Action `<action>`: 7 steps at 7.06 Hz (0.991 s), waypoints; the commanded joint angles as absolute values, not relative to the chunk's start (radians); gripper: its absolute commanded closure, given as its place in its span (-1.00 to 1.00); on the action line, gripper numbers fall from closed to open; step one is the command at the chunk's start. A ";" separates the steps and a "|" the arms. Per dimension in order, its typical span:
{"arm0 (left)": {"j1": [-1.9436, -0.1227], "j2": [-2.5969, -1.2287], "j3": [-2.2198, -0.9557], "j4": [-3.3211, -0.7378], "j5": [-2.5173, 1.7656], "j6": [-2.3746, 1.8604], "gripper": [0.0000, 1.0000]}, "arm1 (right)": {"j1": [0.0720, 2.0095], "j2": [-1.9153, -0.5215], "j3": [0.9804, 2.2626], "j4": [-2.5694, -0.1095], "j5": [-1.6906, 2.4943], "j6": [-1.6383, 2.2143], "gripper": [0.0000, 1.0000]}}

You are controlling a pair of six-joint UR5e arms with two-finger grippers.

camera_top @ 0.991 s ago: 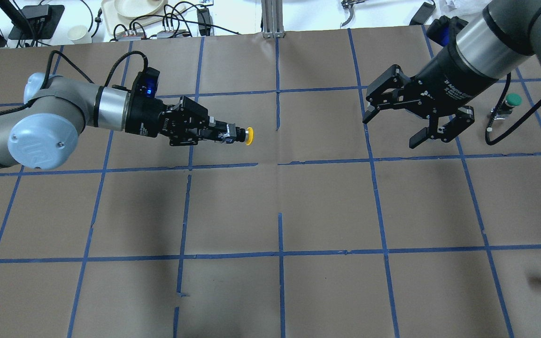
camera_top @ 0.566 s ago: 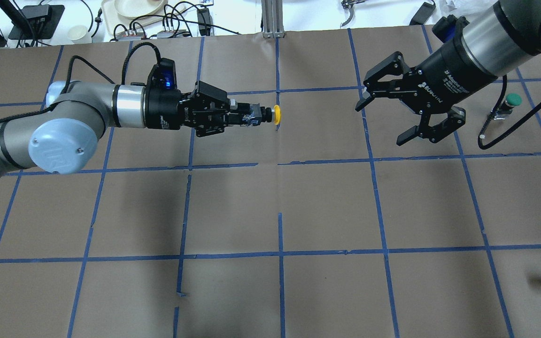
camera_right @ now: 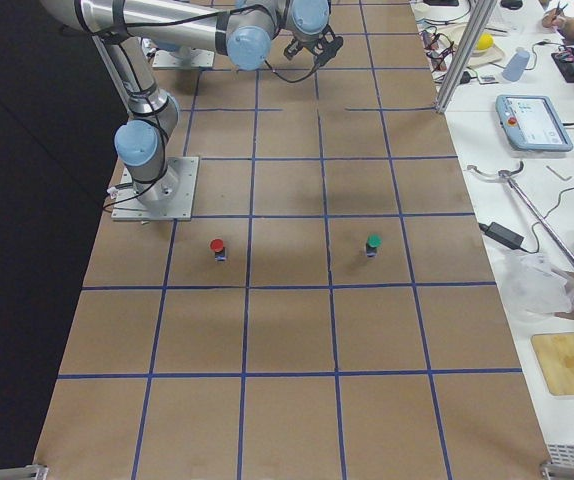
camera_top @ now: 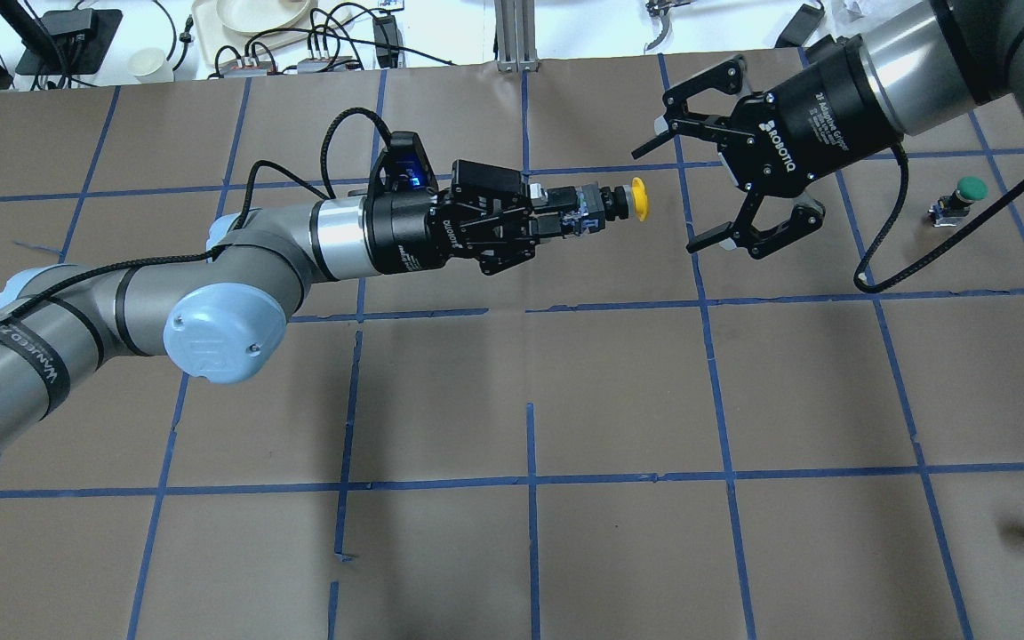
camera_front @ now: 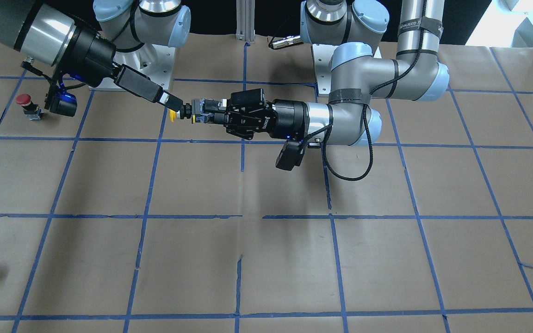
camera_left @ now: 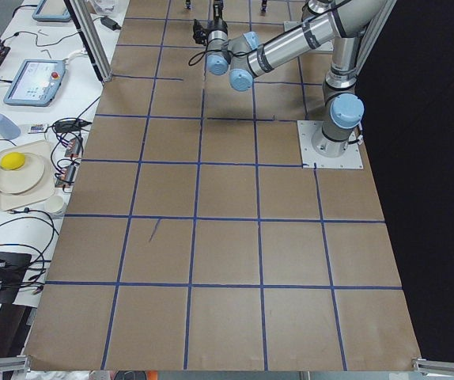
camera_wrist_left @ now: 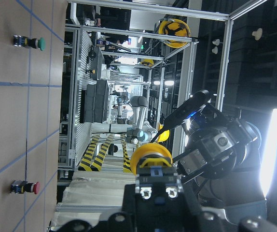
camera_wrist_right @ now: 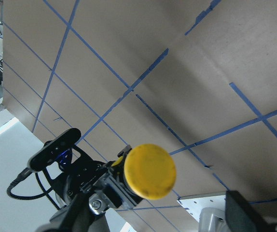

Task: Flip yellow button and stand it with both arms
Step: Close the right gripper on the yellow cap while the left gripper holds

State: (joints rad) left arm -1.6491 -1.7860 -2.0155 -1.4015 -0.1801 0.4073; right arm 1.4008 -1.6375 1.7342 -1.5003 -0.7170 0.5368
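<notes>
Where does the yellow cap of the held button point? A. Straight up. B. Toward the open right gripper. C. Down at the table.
B: the left gripper holds the yellow button level by its body, its cap facing the open right gripper.

The yellow-capped push button (camera_top: 623,202) hangs above the brown paper desk (camera_top: 619,391) in the left arm's (camera_top: 254,240) jaws, cap toward the right arm's (camera_top: 903,53) jaws. Farther right stand a green-capped button (camera_top: 965,197) and, nearer the robot, a red-capped button (camera_front: 27,104).

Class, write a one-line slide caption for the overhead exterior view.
Left pincer holds the yellow button sideways, cap pointing toward the open right pincer.
</notes>
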 commanded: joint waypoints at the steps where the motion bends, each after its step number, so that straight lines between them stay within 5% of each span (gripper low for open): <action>1: -1.701 -1.786 -2.020 -1.390 -0.301 0.411 0.56 | 1.397 -1.635 1.738 -1.502 -0.706 0.555 -0.99; 7: -1.712 -1.783 -2.019 -1.390 -0.307 0.408 0.54 | 1.359 -1.666 1.732 -1.424 -0.721 0.555 -0.87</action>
State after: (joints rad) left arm -1.7122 -1.7838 -2.0182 -1.3894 -0.3071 0.4093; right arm 1.3599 -1.6523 1.7328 -1.4421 -0.7216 0.5552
